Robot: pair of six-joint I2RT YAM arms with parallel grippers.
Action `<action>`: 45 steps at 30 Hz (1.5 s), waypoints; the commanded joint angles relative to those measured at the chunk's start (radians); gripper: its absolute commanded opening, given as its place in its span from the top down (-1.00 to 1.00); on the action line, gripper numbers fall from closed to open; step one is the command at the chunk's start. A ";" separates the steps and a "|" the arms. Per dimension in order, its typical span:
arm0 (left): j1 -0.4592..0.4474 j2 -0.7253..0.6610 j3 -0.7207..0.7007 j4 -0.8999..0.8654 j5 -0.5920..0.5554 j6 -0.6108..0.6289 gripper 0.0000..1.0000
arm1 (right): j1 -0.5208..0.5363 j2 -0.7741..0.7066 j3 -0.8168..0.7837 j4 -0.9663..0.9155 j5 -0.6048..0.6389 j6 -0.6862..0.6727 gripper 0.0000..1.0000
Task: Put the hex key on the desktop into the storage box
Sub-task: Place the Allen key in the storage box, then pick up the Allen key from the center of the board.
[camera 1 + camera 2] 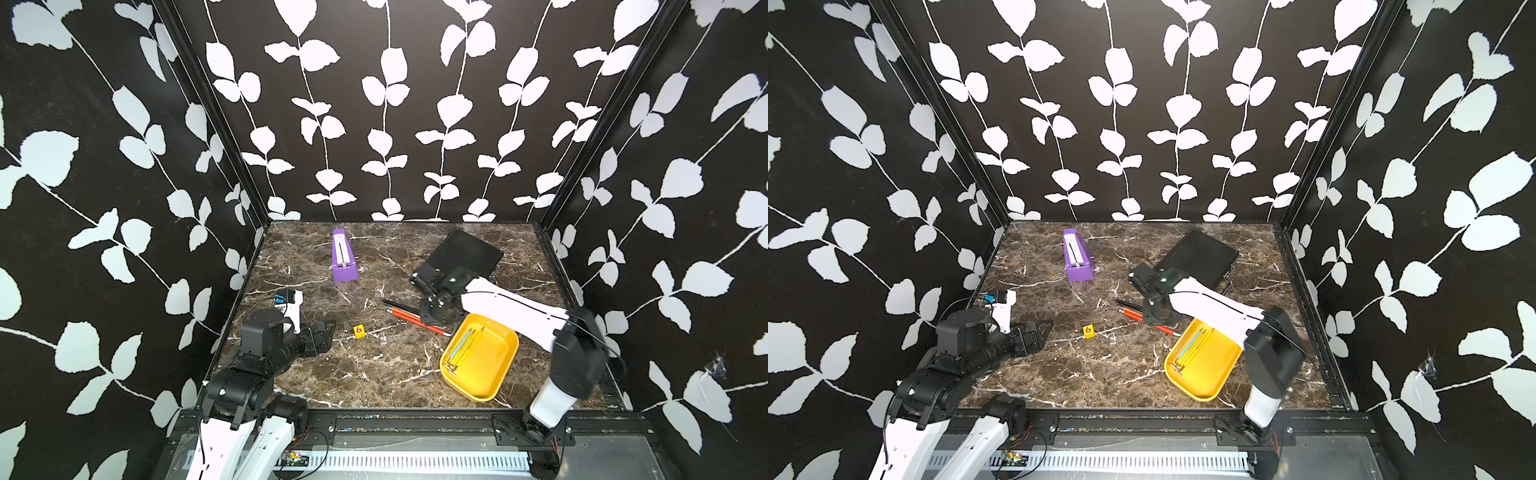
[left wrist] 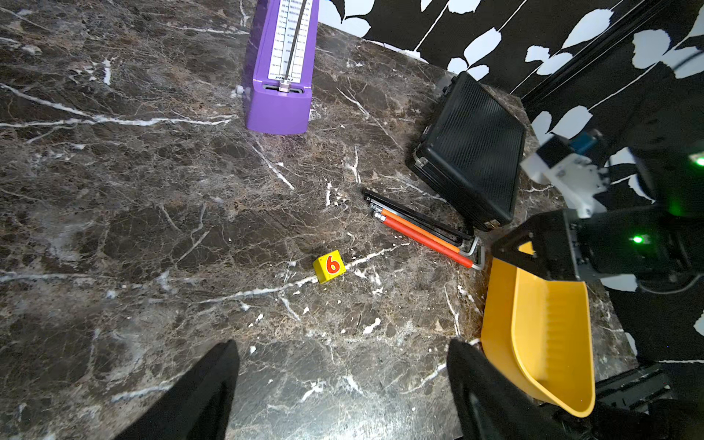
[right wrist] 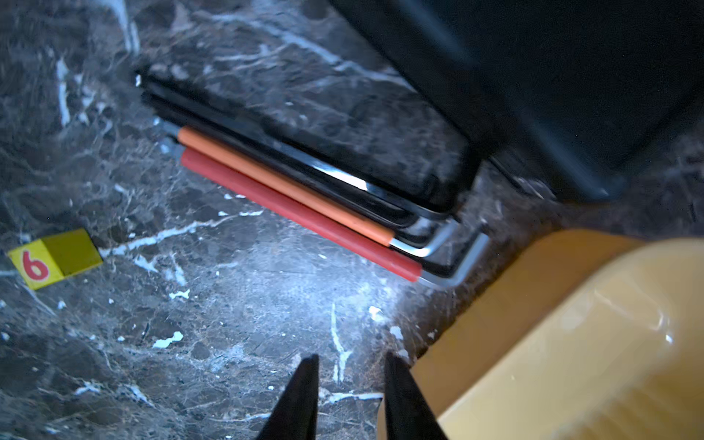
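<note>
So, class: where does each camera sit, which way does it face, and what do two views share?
Top views: high in front, facing down onto the desktop; left arm, right arm show.
Left wrist: on the left arm, looking across at hex keys, storage box; its open left claw shows.
Right wrist: close above the hex keys; its right claw shows, tips apart.
Shared: both wrist views show the cube.

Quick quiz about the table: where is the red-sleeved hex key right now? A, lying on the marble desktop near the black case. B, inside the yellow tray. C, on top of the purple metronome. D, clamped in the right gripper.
A: the red-sleeved hex key lies flat on the desktop near the black case, outside the storage box, and the right gripper is open with nothing between its fingertips.
</note>
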 commanded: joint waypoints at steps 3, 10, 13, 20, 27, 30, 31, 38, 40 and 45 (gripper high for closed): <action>-0.003 -0.002 -0.011 0.015 -0.013 0.008 -0.73 | 0.024 0.122 0.135 -0.128 0.033 -0.311 0.29; -0.003 -0.002 -0.011 0.014 -0.023 0.007 -0.73 | 0.025 0.256 0.212 -0.202 0.080 -0.447 0.14; -0.003 0.003 -0.011 0.014 -0.024 0.006 -0.73 | 0.024 0.293 0.225 -0.197 0.107 -0.479 0.06; -0.003 0.012 -0.012 0.012 -0.032 0.005 -0.73 | 0.022 0.364 0.256 -0.168 0.114 -0.551 0.12; -0.003 0.017 -0.010 0.009 -0.032 0.006 -0.73 | 0.018 0.412 0.265 -0.155 0.098 -0.580 0.28; -0.003 0.017 -0.010 0.007 -0.030 0.005 -0.73 | 0.015 0.414 0.257 -0.151 0.088 -0.581 0.32; -0.003 0.016 -0.010 0.007 -0.032 0.006 -0.73 | 0.015 0.417 0.253 -0.150 0.082 -0.584 0.33; -0.003 0.018 -0.009 0.008 -0.033 0.005 -0.73 | 0.015 0.432 0.256 -0.179 -0.026 -0.619 0.48; -0.003 0.018 -0.010 0.009 -0.033 0.005 -0.73 | 0.015 0.434 0.257 -0.188 -0.067 -0.621 0.50; -0.003 0.018 -0.011 0.009 -0.032 0.003 -0.73 | 0.015 0.443 0.246 -0.184 -0.063 -0.598 0.46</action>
